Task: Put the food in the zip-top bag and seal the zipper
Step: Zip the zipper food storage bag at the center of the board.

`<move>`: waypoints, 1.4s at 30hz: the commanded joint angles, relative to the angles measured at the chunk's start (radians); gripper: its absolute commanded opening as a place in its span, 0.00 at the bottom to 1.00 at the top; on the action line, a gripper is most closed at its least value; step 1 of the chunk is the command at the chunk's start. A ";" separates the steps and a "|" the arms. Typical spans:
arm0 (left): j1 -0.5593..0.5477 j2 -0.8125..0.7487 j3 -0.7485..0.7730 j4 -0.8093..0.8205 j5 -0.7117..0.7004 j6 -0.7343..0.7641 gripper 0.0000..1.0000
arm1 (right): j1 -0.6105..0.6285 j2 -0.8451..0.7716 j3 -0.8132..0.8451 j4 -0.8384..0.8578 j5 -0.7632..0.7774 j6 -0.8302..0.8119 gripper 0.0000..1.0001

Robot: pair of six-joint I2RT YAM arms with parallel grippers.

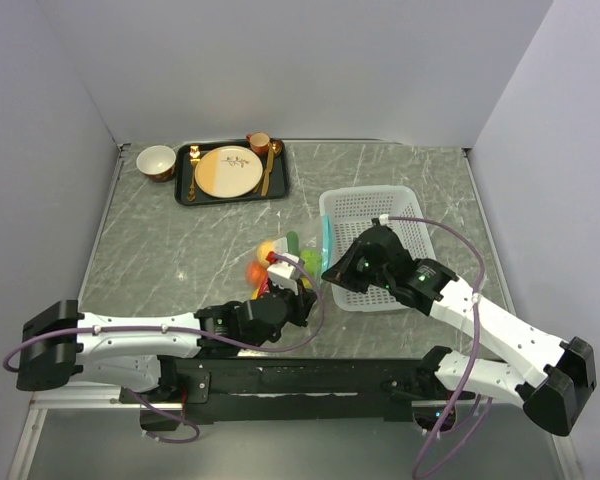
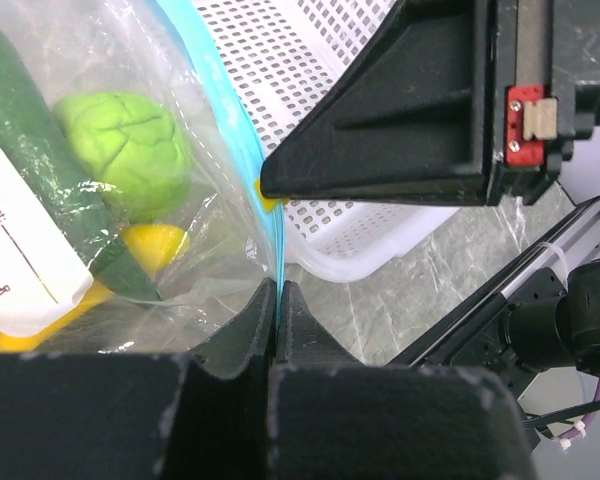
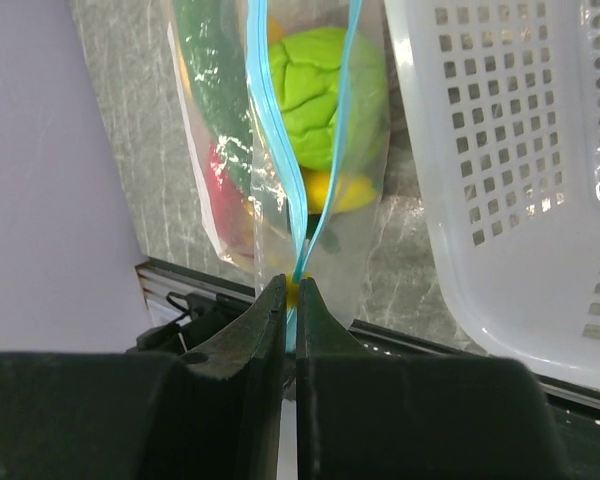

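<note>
The zip-top bag (image 1: 280,256) lies on the table left of the basket, with the food inside. Through the plastic show a lime-green ball (image 2: 130,150), a green cucumber (image 2: 25,140), a yellow banana (image 2: 152,246) and something red (image 3: 227,190). My left gripper (image 2: 277,290) is shut on the teal zipper (image 2: 242,130) at the bag's near end. Just beyond it, my right gripper (image 3: 292,290) is shut on the zipper's yellow slider (image 3: 294,287). Past the slider the two teal strips (image 3: 280,150) stand apart. From above, both grippers (image 1: 313,288) (image 1: 327,270) meet at the bag's right edge.
A white perforated basket (image 1: 400,205) stands right of the bag, under the right arm. At the back left are a black tray (image 1: 183,178) with a beige-and-orange plate (image 1: 227,170), gold cutlery and a cup (image 1: 259,143), and a bowl (image 1: 157,161).
</note>
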 commanded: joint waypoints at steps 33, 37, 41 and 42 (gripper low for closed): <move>-0.019 -0.185 -0.073 -0.120 -0.026 -0.114 0.01 | -0.116 0.093 0.055 0.093 0.039 -0.095 0.04; -0.021 -0.211 -0.093 -0.142 -0.037 -0.129 0.01 | -0.121 0.100 0.058 0.093 0.039 -0.100 0.03; -0.021 -0.228 -0.102 -0.168 -0.049 -0.157 0.01 | -0.125 0.110 0.062 0.093 0.040 -0.106 0.03; -0.019 -0.234 -0.104 -0.183 -0.054 -0.166 0.01 | -0.125 0.111 0.064 0.093 0.040 -0.108 0.03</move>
